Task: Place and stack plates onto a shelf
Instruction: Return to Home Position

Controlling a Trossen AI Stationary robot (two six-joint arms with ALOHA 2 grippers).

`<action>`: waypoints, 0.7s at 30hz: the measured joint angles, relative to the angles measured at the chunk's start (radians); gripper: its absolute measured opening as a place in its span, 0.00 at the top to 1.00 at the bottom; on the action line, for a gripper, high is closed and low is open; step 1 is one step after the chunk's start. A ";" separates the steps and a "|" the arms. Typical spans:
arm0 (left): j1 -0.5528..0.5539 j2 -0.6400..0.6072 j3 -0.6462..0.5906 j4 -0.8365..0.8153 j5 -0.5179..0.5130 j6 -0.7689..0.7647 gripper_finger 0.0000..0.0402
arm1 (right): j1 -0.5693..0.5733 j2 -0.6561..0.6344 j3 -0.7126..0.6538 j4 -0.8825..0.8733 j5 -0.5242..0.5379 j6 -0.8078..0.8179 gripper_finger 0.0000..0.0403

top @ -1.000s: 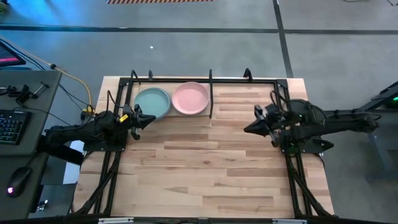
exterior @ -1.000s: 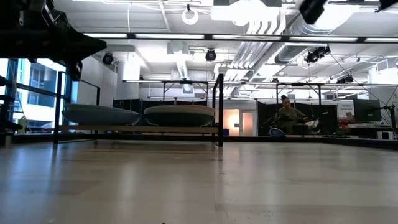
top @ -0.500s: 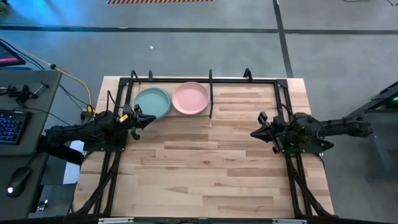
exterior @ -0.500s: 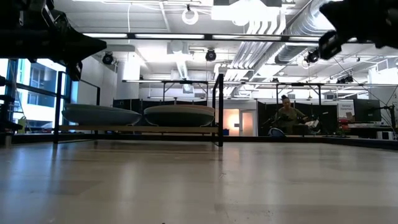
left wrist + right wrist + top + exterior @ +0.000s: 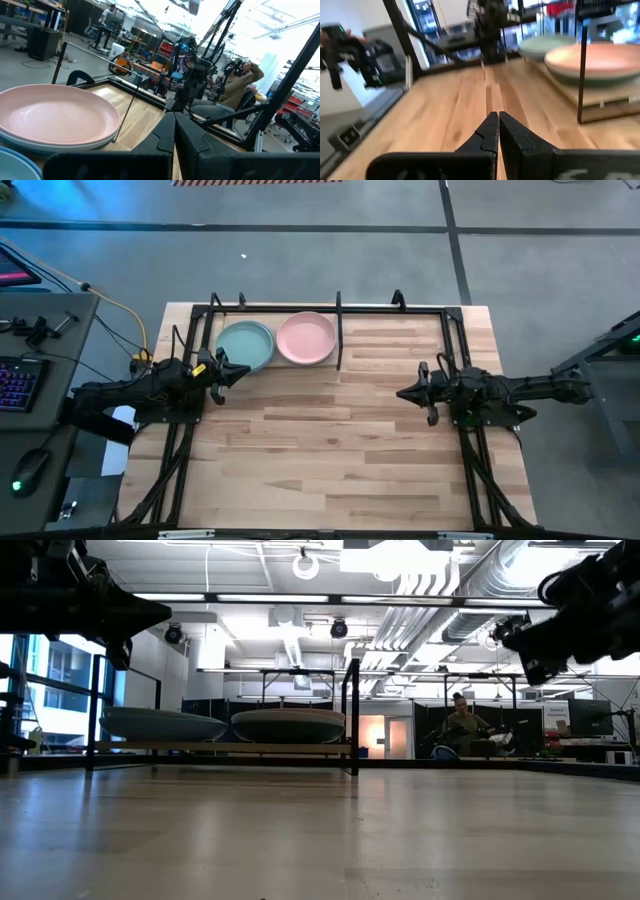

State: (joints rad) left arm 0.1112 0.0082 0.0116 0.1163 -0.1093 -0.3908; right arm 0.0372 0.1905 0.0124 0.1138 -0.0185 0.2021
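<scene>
Setting: robotics lab in an open industrial hall.
Evidence at the table: light-wood top with a black robot arm mounted at each side.
Around the table: grey concrete floor marked with tape lines.
On the left arm's side of the table: a desk with a keyboard, mouse and yellow cable.
Beyond the table: exposed ceiling ducts, strip lights, black metal-framed benches, monitors, and a person seated at a workstation.
</scene>
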 joint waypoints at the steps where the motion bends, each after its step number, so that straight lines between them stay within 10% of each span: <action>1: 0.000 0.000 0.000 0.000 0.000 0.000 1.00 | 0.000 0.000 0.000 -0.023 0.000 -0.001 1.00; 21: -0.100 -0.005 0.001 -0.007 0.002 0.000 1.00 | -0.045 -0.190 -0.002 0.016 0.011 0.006 1.00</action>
State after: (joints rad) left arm 0.0112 0.0036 0.0124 0.1089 -0.1070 -0.3904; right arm -0.0082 0.0002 0.0101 0.1299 -0.0074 0.2081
